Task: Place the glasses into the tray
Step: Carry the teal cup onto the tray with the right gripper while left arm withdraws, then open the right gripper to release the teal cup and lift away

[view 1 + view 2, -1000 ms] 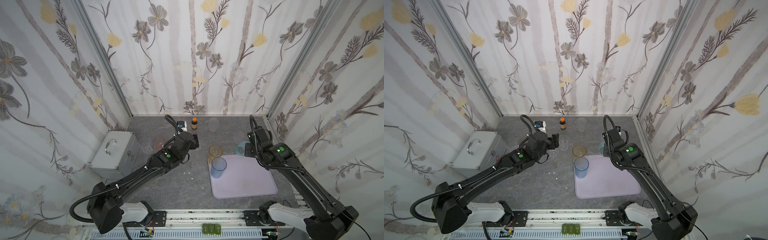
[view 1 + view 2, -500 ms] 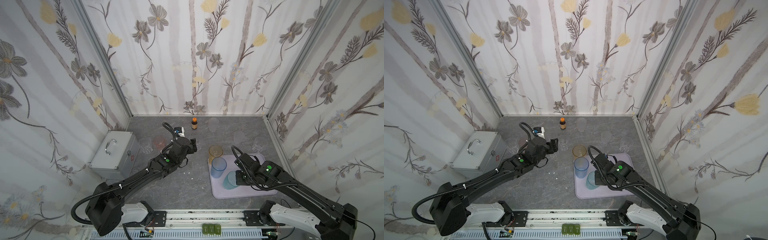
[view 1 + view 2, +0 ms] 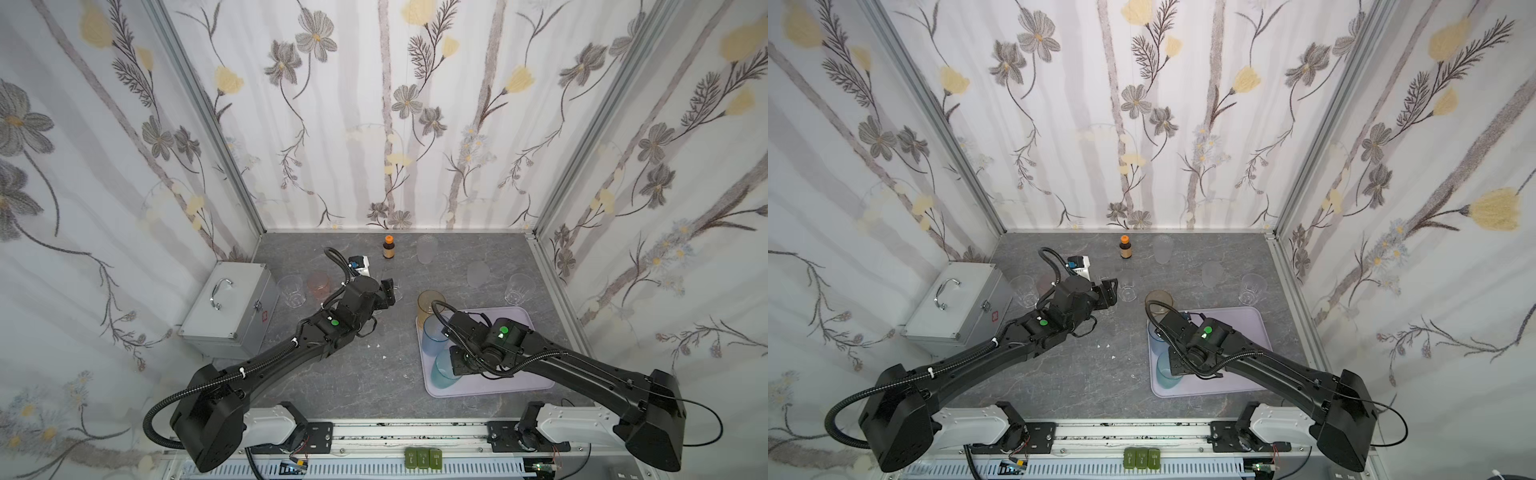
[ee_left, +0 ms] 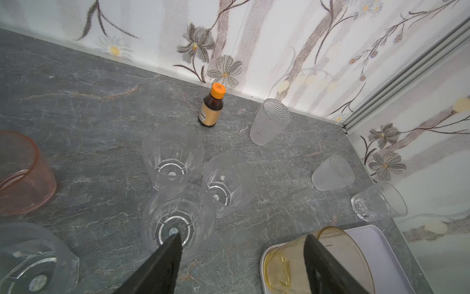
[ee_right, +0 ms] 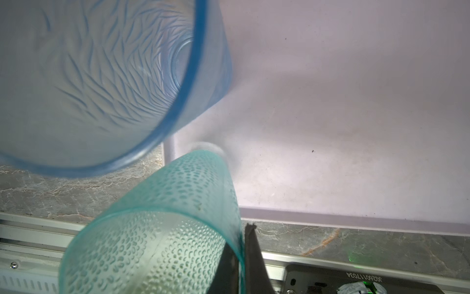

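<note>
My right gripper (image 5: 240, 241) is shut on the rim of a teal dotted glass (image 5: 165, 229), one finger inside and one outside. The teal glass (image 3: 439, 370) hangs tilted over the near left corner of the lilac tray (image 3: 519, 380). A tall blue glass (image 3: 433, 338) and an amber glass (image 3: 430, 303) stand along the tray's left side. My left gripper (image 4: 242, 235) is open and empty above three clear faceted glasses (image 4: 175, 219) on the grey floor. A pink glass (image 4: 23, 173), two frosted glasses (image 4: 269, 122) and another clear glass (image 4: 379, 201) stand off the tray.
A silver case (image 3: 228, 307) with a handle sits at the left wall. A small brown bottle (image 3: 388, 247) with an orange cap stands near the back wall. Flowered walls close in three sides, and a metal rail (image 3: 415, 432) runs along the front.
My right arm has swung the teal glass from beside the tray's far edge down to its near left corner. The left gripper has drifted slightly and stays open.
</note>
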Available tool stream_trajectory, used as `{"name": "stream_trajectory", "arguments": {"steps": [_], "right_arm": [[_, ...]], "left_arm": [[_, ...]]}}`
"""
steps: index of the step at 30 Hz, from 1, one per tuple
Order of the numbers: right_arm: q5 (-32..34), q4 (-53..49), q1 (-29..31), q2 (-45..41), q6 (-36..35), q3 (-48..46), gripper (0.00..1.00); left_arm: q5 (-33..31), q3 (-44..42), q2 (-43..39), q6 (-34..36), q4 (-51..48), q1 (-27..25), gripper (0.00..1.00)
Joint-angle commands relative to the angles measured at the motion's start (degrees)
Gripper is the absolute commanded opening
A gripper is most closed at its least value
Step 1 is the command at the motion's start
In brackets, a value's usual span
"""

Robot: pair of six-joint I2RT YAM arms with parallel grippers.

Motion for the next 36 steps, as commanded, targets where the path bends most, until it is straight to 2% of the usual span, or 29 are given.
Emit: {"name": "stream_trajectory", "arguments": {"steps": [1,12,23,29,36], "right_arm": [[1.5,2.76,0.13,1.18,-0.82,0.23,0.05],[-0.17,4.57,0.13,2.71,-1.54,-0.43,0.05],[1.28,3.09,0.08,4.07,-3.12,1.15,0.06],[-0.83,4.56,0.05,5.39,-3.76,1.77,0.13],[-4.7,4.14,-2.01,3.0,-5.78,3.28,0.33]], "left_arm": [[0.02,0.16,0.16,-0.52,1.78,0.14,0.78],[0.25,0.19,0.68,-0.4,1.89,0.23,0.78],[0.49,0.24,1.64,-0.25,2.05,0.41,0.78],[0.8,0.08,1.82,-0.21,2.11,0.43,0.78],[0.84,-0.45,2.2,-0.38,2.07,0.43,0.77]]}}
